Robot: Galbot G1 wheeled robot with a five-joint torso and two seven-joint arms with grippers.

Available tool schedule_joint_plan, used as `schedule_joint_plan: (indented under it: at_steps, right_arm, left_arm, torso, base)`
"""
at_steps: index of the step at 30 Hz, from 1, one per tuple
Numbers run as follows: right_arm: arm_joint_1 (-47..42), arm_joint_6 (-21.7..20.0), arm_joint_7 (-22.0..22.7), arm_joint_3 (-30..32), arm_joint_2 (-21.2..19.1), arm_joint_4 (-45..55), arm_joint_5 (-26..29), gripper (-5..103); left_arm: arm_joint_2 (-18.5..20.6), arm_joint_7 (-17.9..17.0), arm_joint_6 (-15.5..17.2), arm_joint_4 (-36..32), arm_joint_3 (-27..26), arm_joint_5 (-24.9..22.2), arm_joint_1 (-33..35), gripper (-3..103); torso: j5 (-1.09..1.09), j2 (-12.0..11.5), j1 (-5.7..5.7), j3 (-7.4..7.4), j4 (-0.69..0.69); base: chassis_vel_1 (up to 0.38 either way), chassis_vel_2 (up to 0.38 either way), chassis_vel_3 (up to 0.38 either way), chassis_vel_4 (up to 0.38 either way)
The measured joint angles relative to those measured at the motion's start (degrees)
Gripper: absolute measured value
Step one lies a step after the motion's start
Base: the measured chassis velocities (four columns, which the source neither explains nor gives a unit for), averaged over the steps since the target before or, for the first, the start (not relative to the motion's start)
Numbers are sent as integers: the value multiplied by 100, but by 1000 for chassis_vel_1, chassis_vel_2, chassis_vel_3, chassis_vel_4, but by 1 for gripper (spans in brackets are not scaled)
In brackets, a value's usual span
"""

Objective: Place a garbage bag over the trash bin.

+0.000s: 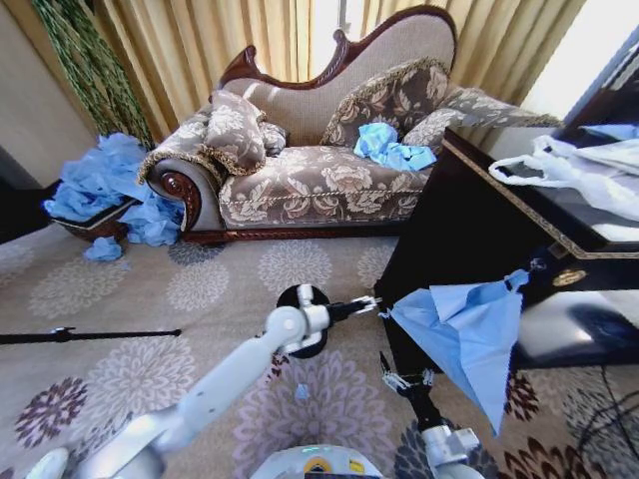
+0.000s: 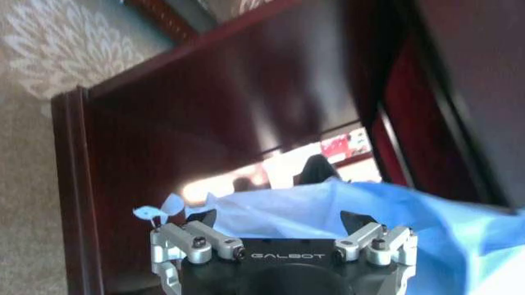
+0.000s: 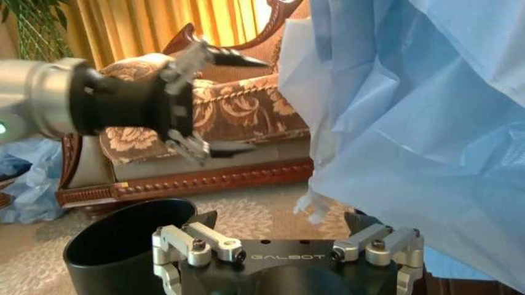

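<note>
The light-blue garbage bag [image 1: 464, 329] hangs spread out against the dark table's side, its top corner up at the table edge; I cannot tell what holds it there. My left gripper [image 1: 371, 305] reaches across at the bag's near edge, and the right wrist view shows this left gripper [image 3: 242, 104] open. In the left wrist view the garbage bag [image 2: 353, 209] lies just past the spread fingers. My right gripper [image 1: 404, 377] is open, low beneath the bag. The black trash bin [image 1: 303, 319] stands on the carpet behind my left wrist, and the trash bin [image 3: 123, 239] is well off to the left of my right gripper [image 3: 283, 216].
A dark wooden table [image 1: 469, 220] with white plastic bags [image 1: 589, 170] rises on the right. A patterned sofa [image 1: 319, 150] with a blue bag [image 1: 389, 148] on it stands behind. Blue bags [image 1: 105, 190] are heaped at far left. A black pole [image 1: 90, 335] lies on the carpet.
</note>
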Motion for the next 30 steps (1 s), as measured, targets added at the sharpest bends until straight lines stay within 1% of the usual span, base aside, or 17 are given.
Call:
schedule_joint_plan:
  at_steps: [1, 3, 5, 8, 10, 15, 23, 25, 30]
  right_arm:
    - [0, 0, 0, 0, 0, 0, 0, 100]
    - [10, 5, 11, 27, 9, -11, 4, 100]
    - [12, 6, 12, 33, 14, -14, 7, 100]
    - [24, 40, 13, 50, 54, -71, 16, 100]
    - [25, 45, 13, 50, 59, -80, 16, 100]
    - [26, 62, 13, 53, 58, -128, 27, 100]
    - [84, 53, 23, 63, -29, -189, 86, 100]
    - [91, 52, 24, 60, -31, -196, 88, 100]
    - [116, 48, 25, 53, -59, -230, 111, 100]
  left_arm:
    - [0, 0, 0, 0, 0, 0, 0, 100]
    - [-128, 9, 0, 248, 174, 203, -107, 100]
    - [-144, 9, 1, 288, 203, 250, -122, 100]
    - [-181, 11, -14, 459, 294, 443, -131, 100]
    - [-185, 13, -24, 487, 298, 464, -126, 100]
    - [-315, 25, -149, 815, 270, 591, -102, 100]
    - [-694, 3, -277, 1389, 127, 680, -183, 100]
    - [-731, 8, -278, 1446, 126, 702, -194, 100]
    - [-926, 133, -279, 1779, 157, 845, -259, 100]
  torso:
    - [0, 0, 0, 0, 0]
    - [-1, 0, 0, 0, 0]
    - [0, 0, 0, 0, 0]
    - [0, 0, 0, 0, 1]
    - [0, 0, 0, -1, 1]
    - [-1, 0, 0, 0, 1]
    - [-1, 0, 0, 0, 0]
    - [-1, 0, 0, 0, 0]
    - [-1, 0, 0, 0, 0]
  base:
    - [0, 0, 0, 0]
    - [0, 0, 0, 0]
    - [0, 0, 0, 0]
    - [0, 0, 0, 0]
    - [0, 0, 0, 0]
    - [0, 0, 0, 0]
    - [0, 0, 0, 0]
    - [0, 0, 0, 0]
    - [0, 0, 0, 0]
